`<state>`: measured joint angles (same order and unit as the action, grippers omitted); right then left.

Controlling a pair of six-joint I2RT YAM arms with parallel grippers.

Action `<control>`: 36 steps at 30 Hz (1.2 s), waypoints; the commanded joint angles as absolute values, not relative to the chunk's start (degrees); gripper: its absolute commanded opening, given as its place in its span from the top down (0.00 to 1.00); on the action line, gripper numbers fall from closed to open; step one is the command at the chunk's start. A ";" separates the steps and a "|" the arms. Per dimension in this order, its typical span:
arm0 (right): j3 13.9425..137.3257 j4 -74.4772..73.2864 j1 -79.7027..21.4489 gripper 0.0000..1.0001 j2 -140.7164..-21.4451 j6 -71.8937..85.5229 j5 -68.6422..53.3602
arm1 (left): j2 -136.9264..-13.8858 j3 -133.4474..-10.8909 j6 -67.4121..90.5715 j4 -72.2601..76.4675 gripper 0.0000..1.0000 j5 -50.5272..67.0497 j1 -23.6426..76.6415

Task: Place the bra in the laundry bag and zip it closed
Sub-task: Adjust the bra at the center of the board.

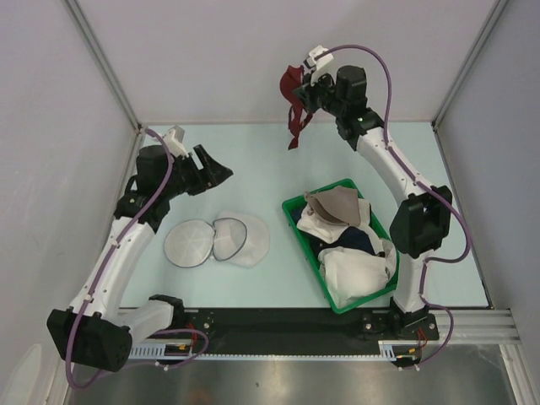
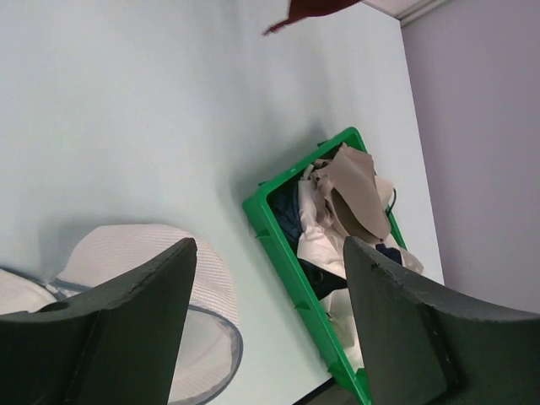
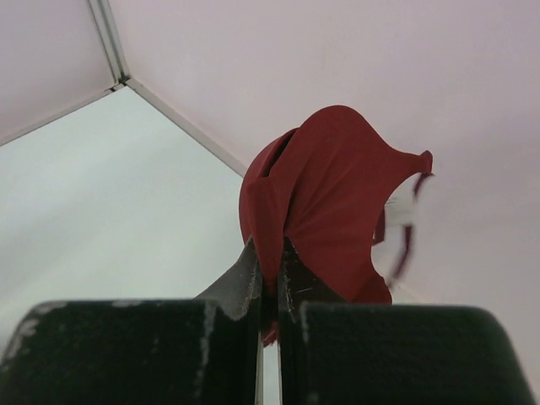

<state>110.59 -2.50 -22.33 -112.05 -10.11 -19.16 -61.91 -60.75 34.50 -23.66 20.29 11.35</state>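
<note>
Hanging high over the far table [image 1: 253, 160] edge: bra [image 1: 293, 105], pinched in the clenched right hand [image 1: 302, 93]; bag [image 1: 217, 240] lying open, well apart; left hand [image 1: 213, 173] released, empty, near bag; advice: lower bra centred over one half, straps gathered inside the rim.

The bra [image 1: 293, 105] is dark red and made of soft cloth. It hangs in the air over the far end of the table, well apart from the bag. The right gripper [image 1: 304, 84] holds it by 1 pinched fold, with both fingers pressed tight on the cloth. The rest falls loose below, with a thin strap [image 1: 295, 135] at the bottom and a small white tag [image 3: 401, 207] at the side.

The laundry bag [image 1: 217, 242] lies opened on the table. Its 2 round white mesh halves rest side by side and touch in the middle. Each half has a dark zipper rim.
</note>
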 commanded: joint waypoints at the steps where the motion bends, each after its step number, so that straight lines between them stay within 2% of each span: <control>1: 114.43 -2.11 -23.29 1.00 -113.90 -16.61 -21.88 | -62.14 -60.21 34.98 -22.50 0.23 20.66 8.18; 8: 114.43 -5.09 -32.51 1.00 -123.20 -25.92 -16.01 | -60.91 -56.79 37.18 -24.17 0.21 19.16 3.43; 14: 123.29 -12.82 -43.84 1.00 -136.21 -31.81 -5.20 | -61.87 -53.88 37.88 -25.66 0.21 17.67 0.71; 17: 123.84 -14.41 -47.28 1.00 -137.46 -31.47 -2.46 | -64.68 -54.05 39.28 -27.06 0.21 15.83 -1.48; 19: 121.47 -13.02 -48.60 0.91 -136.67 -29.72 -2.81 | -67.39 -54.14 40.34 -27.86 0.20 15.47 -3.33; 20: 120.68 -12.83 -48.78 0.76 -135.97 -28.75 -3.42 | -68.28 -54.14 41.39 -27.86 0.19 14.86 -4.04; 22: 119.53 -12.92 -48.78 0.58 -135.53 -25.95 -4.48 | -71.17 -54.23 42.45 -27.43 0.17 14.94 -5.71; 23: 119.53 -13.18 -48.78 0.43 -135.44 -24.80 -5.18 | -72.24 -54.14 42.97 -26.73 0.16 15.64 -5.89; 25: 120.32 -14.58 -48.69 0.31 -135.18 -20.77 -5.36 | -75.39 -54.84 43.24 -25.58 0.13 15.82 -6.06; 26: 120.24 -14.68 -48.08 0.22 -134.74 -19.44 -5.27 | -76.28 -55.19 43.59 -25.05 0.12 16.08 -6.24; 31: 120.75 -16.16 -46.41 0.03 -130.35 -12.67 -5.10 | -81.38 -57.38 44.12 -22.33 0.10 17.67 -6.15; 36: 120.76 -17.58 -42.90 0.00 -126.04 -1.36 -7.91 | -88.23 -59.41 44.30 -20.48 0.09 19.94 -5.37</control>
<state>118.34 -18.37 -45.60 -133.69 -12.67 -5.41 -85.32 -55.68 43.13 -24.47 18.48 -5.78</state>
